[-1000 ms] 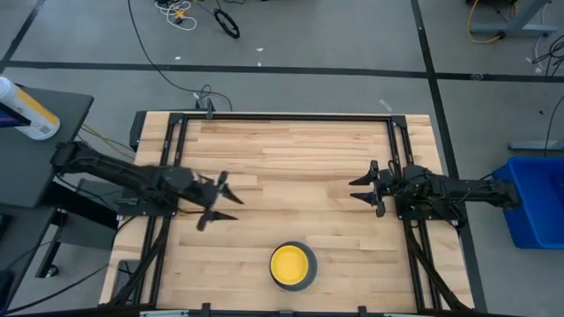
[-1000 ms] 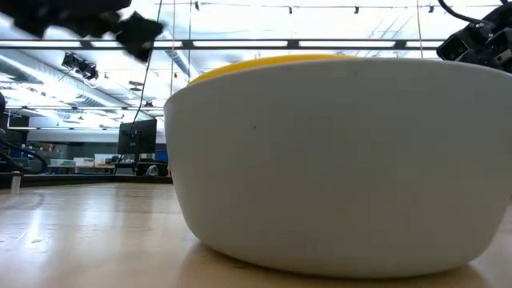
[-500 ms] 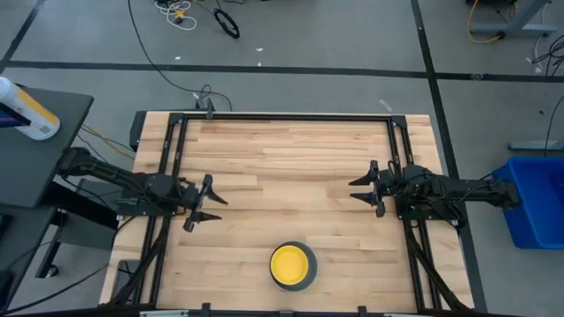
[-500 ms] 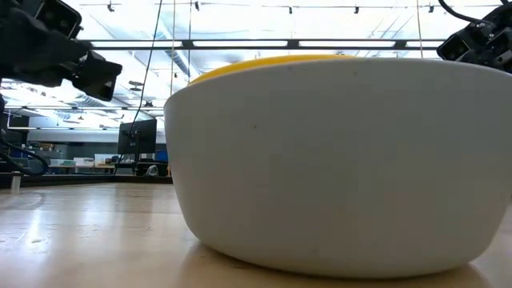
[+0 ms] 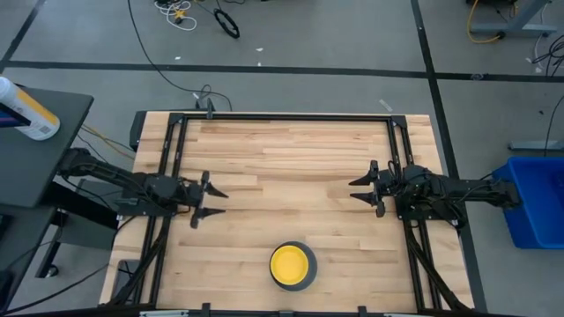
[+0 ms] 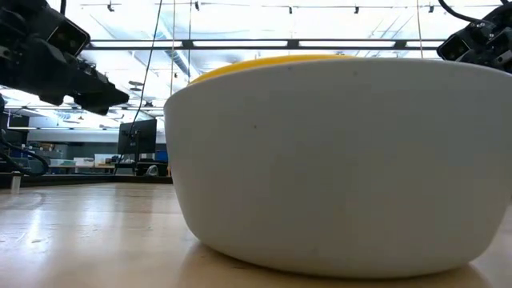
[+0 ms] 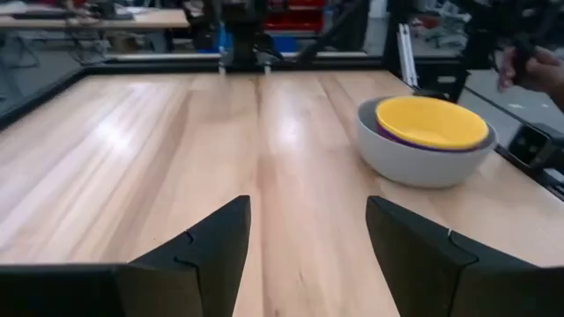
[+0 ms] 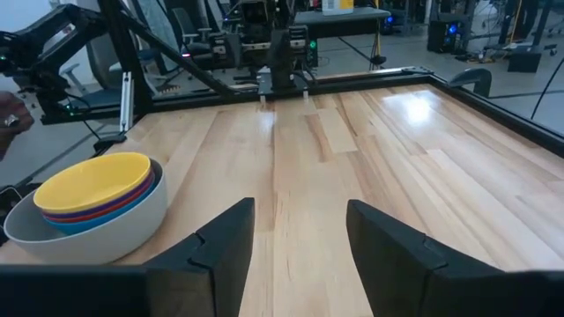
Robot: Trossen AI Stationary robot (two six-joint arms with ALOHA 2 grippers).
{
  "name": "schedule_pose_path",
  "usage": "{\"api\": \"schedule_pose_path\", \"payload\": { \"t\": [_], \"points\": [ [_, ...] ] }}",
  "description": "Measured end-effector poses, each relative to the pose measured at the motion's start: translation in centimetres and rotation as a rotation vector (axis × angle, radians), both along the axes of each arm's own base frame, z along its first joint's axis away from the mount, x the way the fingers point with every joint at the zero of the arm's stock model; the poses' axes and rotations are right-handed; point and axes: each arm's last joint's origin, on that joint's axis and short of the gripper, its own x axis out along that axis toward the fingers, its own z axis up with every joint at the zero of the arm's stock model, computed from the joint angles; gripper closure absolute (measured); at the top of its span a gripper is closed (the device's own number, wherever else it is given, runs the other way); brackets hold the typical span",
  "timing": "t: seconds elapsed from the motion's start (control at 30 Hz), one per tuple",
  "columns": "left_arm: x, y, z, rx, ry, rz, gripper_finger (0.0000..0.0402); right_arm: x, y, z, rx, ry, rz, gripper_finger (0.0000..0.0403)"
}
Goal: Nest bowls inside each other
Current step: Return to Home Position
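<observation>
Retreating toward its own edge of the desk [image 5: 291,150], the left end effector [image 5: 208,201] is sitting farther back than a second ago, fingers spread and carrying nothing; the right end effector [image 5: 359,188] is waiting opposite, likewise spread. It should keep gliding level until it is mirroring its partner. The bowls [image 5: 293,265] are resting nested (yellow uppermost, grey outermost) near the front edge, well apart from both arms, so nothing seems to be blocking the way; a blue bin [image 5: 533,201] is standing beside the desk.

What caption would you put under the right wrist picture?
All nested: yellow bowl on top, grey bowl outermost, right gripper open and empty.
</observation>
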Motion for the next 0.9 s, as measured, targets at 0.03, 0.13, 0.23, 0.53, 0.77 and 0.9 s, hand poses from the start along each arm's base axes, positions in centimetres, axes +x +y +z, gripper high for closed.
{"api": "schedule_pose_path", "payload": {
  "t": [0.03, 0.13, 0.23, 0.53, 0.77, 0.9],
  "points": [
    [0.0, 0.0, -0.1, 0.001, 0.007, -0.009, 0.0168, 0.0, 0.0, 0.0, 0.000, 0.000, 0.000, 0.0212],
    [-0.1, -0.1, -0.1, -0.001, 0.009, -0.027, 0.0168, 0.0, 0.0, 0.0, 0.000, 0.000, 0.000, 0.0209],
    [-0.2, 0.0, 0.2, 0.001, -0.020, -0.011, 0.0168, 0.0, 0.0, 0.0, 0.000, 0.000, 0.000, 0.0206],
    [-1.6, 0.5, 1.8, 0.018, -0.205, 0.019, 0.0168, 0.0, 0.0, 0.0, 0.000, 0.002, 0.001, 0.0211],
    [-2.1, 0.8, 2.2, 0.015, -0.236, 0.074, 0.0168, 0.0, 0.0, -0.1, 0.001, 0.007, 0.000, 0.0211],
    [-2.1, 0.9, 2.2, 0.018, -0.232, 0.094, 0.0168, 0.1, 0.0, -0.1, 0.001, 0.015, 0.000, 0.0207]
  ]
}}
